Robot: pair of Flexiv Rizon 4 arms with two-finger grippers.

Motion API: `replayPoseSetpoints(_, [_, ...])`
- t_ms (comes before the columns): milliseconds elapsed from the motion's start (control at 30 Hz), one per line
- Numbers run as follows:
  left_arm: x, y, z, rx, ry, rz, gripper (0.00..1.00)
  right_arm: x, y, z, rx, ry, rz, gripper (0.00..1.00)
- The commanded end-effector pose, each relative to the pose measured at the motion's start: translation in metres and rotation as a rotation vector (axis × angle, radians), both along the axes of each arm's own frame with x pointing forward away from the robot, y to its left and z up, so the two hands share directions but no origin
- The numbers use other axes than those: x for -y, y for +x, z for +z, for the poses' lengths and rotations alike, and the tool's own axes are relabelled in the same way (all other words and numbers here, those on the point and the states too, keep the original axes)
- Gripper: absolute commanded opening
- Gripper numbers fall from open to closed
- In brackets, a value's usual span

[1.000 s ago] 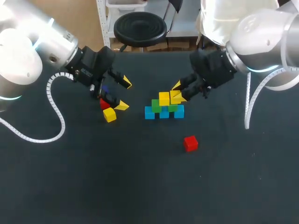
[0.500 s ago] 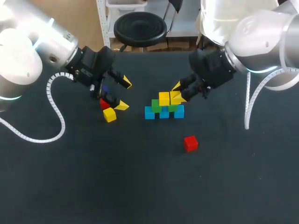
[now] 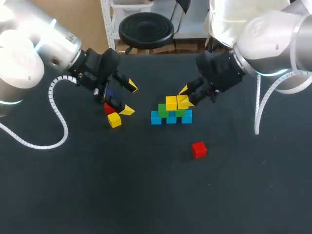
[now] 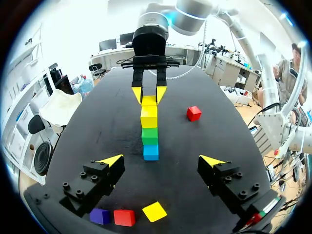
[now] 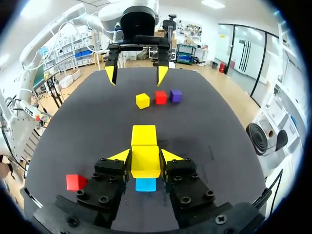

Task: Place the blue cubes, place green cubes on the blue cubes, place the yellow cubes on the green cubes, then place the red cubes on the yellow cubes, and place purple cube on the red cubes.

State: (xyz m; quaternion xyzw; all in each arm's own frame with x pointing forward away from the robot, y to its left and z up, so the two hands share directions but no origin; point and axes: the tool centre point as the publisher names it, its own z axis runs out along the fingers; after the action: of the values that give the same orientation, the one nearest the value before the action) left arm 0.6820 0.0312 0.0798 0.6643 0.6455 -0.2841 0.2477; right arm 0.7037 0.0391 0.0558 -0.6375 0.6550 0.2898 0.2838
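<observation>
Table, right claw seemingly around cube

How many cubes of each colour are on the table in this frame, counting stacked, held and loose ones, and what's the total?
blue cubes: 3
green cubes: 2
yellow cubes: 3, one of them in the right gripper
red cubes: 2
purple cube: 1
Total: 11

No text, label, number or sign can be read in any view.
</observation>
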Motion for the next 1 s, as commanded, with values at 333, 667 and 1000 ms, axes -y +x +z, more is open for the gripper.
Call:
replayPoseSetpoints(333, [-0.0008, -0.0007, -0.0007, 0.003, -0.004, 0.0, 1.0, -0.0012, 0.0022, -0.0006, 0.0, -0.001, 0.001, 0.0])
replayPoseSetpoints(667, [-0.0008, -0.0007, -0.0007, 0.003, -0.004, 0.0, 1.0, -0.0019, 0.0025, -0.0008, -0.002, 0.003, 0.0, 0.18])
replayPoseSetpoints(1000, [-0.0008, -0.0007, -0.0007, 0.003, -0.004, 0.0, 1.0, -0.0022, 0.0025, 0.0001, -0.006, 0.012, -0.002, 1.0])
